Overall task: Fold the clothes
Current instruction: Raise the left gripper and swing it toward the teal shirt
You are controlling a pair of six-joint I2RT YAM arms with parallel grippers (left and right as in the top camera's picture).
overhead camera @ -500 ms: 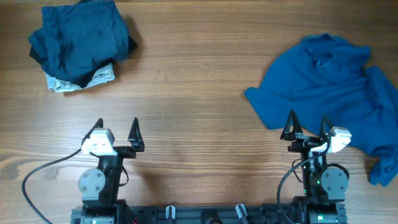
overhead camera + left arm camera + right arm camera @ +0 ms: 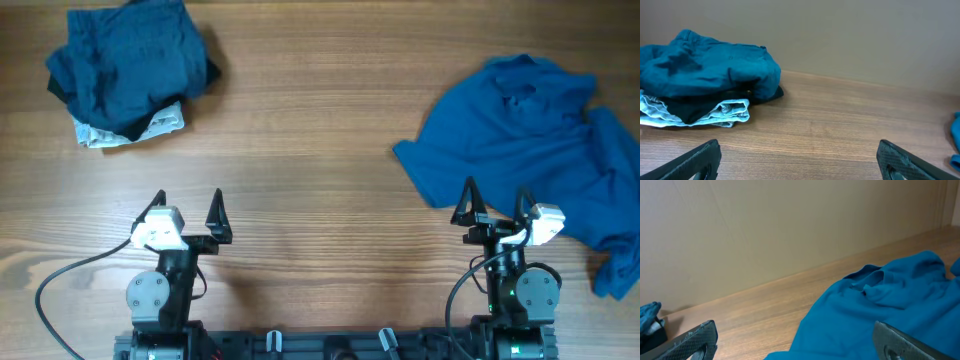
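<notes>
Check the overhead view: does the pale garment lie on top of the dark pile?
No, the pale garment peeks out from under the navy garments at the pile's near edge.

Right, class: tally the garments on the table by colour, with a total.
Medium-blue shirt: 1
Dark navy garment: 1, possibly more bunched together
Pale grey-white garment: 1
Black garment: 1
Total: 4 told apart

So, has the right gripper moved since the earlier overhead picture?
No. The right gripper is at the same spot as before, with its fingertips over the near edge of the blue shirt.
</notes>
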